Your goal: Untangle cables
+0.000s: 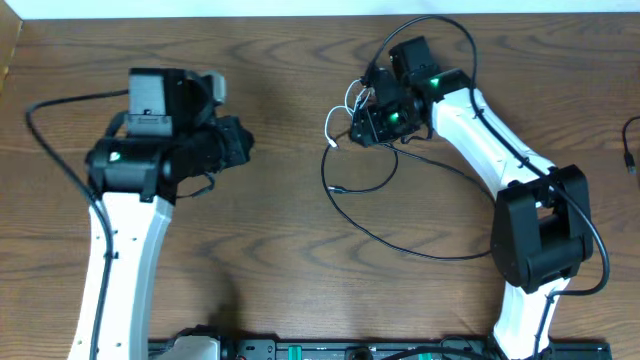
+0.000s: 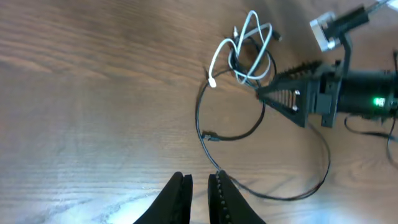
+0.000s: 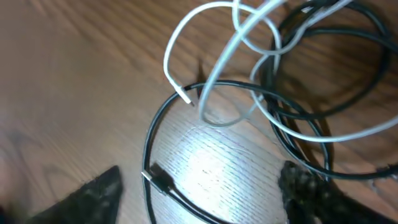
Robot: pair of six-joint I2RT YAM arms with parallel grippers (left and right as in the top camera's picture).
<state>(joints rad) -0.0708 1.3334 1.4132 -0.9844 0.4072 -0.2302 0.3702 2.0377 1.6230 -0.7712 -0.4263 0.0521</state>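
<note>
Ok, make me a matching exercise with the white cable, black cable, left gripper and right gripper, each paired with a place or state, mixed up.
Things:
1. white cable
2. black cable
3. left gripper
4. right gripper

Places or states:
a. open, just above both cables
b. shut, holding nothing
c. small bunched loops
d. one wide loop plus a long trailing run

Pairs: 1c, 2d, 3b, 4a
</note>
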